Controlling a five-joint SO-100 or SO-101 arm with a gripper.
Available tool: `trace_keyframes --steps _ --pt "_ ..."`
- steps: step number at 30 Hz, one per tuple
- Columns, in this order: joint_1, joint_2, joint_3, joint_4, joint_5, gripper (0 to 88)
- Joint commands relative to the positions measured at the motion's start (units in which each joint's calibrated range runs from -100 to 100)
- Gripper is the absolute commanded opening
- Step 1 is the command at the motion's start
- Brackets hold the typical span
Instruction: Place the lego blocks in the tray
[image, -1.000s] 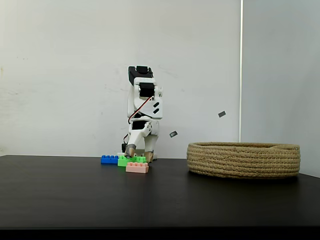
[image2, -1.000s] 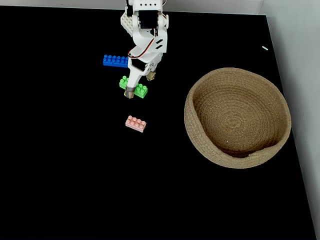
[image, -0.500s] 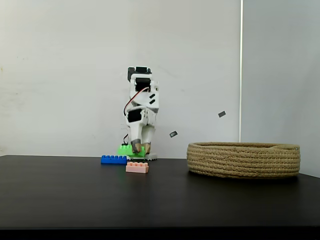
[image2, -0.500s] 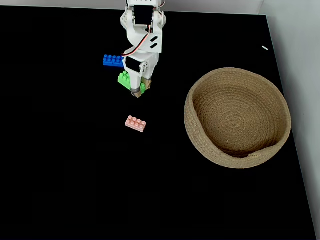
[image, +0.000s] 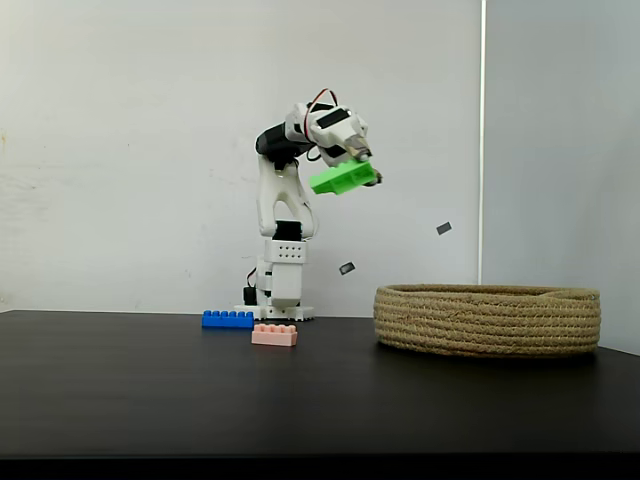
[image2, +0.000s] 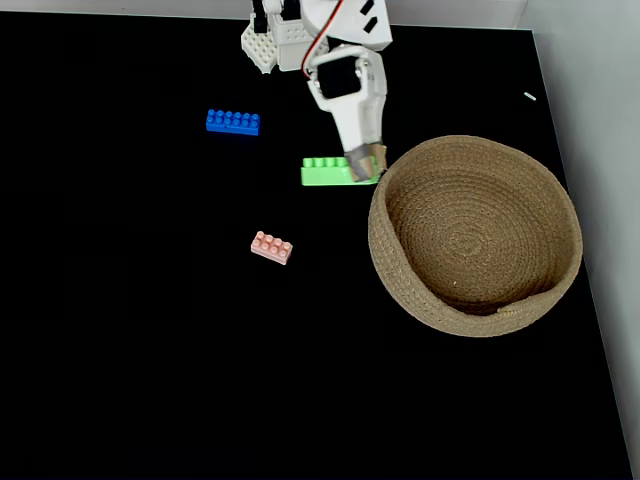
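My gripper (image: 366, 170) (image2: 366, 168) is shut on the bright green lego block (image: 343, 179) (image2: 328, 172) and holds it high above the table, just left of the tray's rim in both fixed views. The tray (image: 487, 319) (image2: 475, 235), a low round basket of coiled tan rope, stands at the right with nothing inside it. The blue block (image: 228, 319) (image2: 232, 122) lies flat near the arm's base. The pale pink block (image: 274, 336) (image2: 271, 247) lies on the table in front of the blue one, closer to the side camera.
The arm's white base (image: 279, 290) (image2: 270, 40) stands at the back of the black table (image: 150, 390) (image2: 120, 340). A white wall lies behind, and the table's right edge runs just beyond the tray.
The gripper closed on the green block, lifted it off the table and swung it up and to the right towards the tray. The blue and pink blocks stayed put.
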Motion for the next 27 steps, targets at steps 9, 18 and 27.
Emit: trace_keyframes --steps 9,18,27 --pt "-14.8 12.1 9.6 -32.3 -4.8 3.5" --pt "-15.9 14.1 10.3 -34.8 -4.9 23.8" --pt "-3.9 9.6 17.5 -34.8 -5.2 22.3"
